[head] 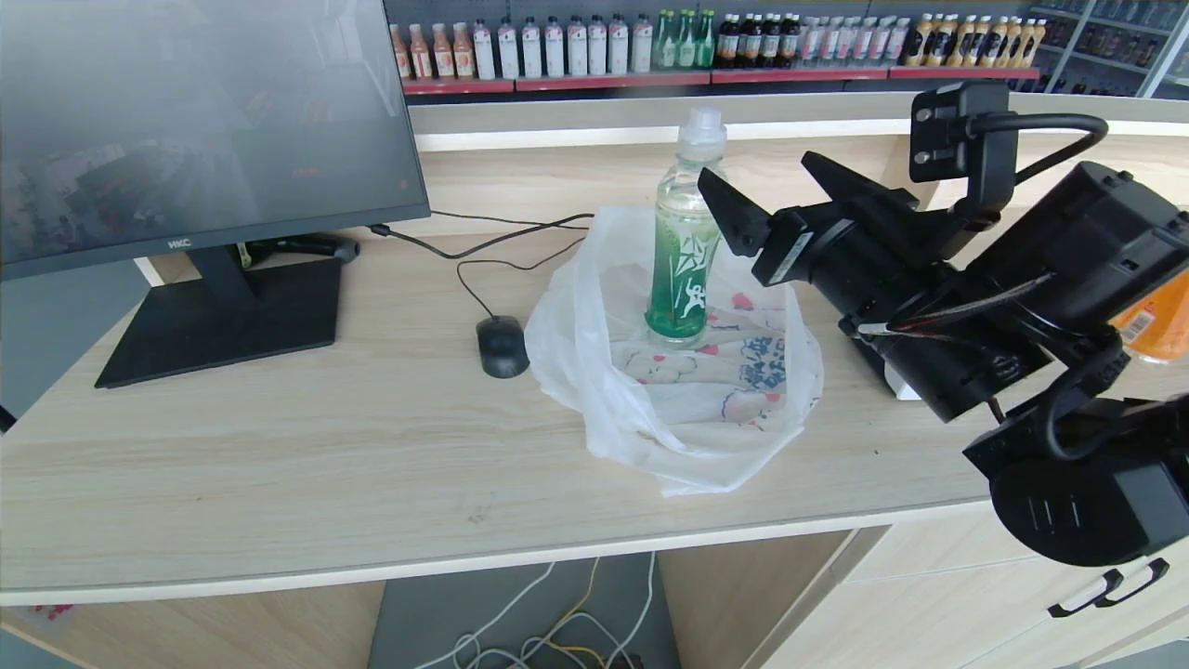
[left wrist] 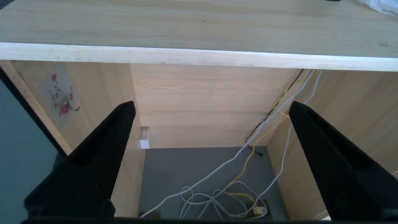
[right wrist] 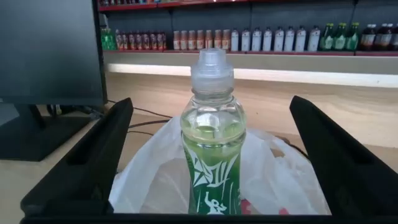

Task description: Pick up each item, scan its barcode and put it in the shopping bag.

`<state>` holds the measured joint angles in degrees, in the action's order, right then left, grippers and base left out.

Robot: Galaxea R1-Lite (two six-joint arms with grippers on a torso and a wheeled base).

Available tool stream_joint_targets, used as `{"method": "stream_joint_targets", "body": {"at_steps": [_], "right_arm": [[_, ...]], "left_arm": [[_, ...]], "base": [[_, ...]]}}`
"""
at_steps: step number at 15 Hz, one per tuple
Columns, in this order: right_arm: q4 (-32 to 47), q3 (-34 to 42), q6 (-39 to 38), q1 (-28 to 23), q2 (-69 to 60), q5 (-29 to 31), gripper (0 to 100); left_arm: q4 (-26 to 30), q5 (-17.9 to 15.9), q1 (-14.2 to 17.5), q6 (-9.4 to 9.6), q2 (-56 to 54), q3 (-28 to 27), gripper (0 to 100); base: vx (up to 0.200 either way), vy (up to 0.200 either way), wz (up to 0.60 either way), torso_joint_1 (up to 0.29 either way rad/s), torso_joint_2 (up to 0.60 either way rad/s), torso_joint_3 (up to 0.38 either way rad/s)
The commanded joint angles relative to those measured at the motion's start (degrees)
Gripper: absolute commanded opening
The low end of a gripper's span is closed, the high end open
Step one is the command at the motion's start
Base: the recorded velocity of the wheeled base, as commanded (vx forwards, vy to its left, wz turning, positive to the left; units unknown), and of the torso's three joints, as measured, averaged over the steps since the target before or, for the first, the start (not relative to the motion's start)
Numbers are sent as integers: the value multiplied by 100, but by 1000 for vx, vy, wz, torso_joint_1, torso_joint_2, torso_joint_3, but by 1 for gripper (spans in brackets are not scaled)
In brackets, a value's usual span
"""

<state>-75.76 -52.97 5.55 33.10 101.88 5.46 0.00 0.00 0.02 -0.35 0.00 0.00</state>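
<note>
Bottle point(head: 683, 269) standing upright inside the shopping bag point(head: 576, 353) on the counter point(head: 325, 465).
The right gripper point(head: 754, 165) hangs just beside the bottle's upper half, its jaws spread wide. The left gripper point(left wrist: 211, 124), jaws likewise apart, sits below the counter's front edge, facing loose cables point(left wrist: 211, 193). A mouse point(head: 503, 346) lies beside the bag.
</note>
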Motion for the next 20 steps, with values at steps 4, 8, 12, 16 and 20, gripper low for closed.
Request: {"method": "stream_joint_targets", "body": {"at_steps": [4,8,12,16,20], "right_arm": [[-1072,753,8,276,-300,25,100],[-1424,1245,-19,276,-256,377,100],[-1424,1219,-10,303,-256,438,100],[-1424,1219,-89,303,-247,438,100],[-1424,1298,-133,294,-388,438,100]], "left_arm": [[0,0,-2,0,0,0,100],[0,0,-2,-9,0,0,100],[0,0,-2,-9,0,0,100],[0,0,-2,0,0,0,100],[0,0,-2,0,0,0,100]], "base": [[0,0,0,0,0,0],[0,0,0,0,0,0],[-200,0,0,2,2,5],[-50,0,0,4,1,-1],[0,0,0,0,0,0]]}}
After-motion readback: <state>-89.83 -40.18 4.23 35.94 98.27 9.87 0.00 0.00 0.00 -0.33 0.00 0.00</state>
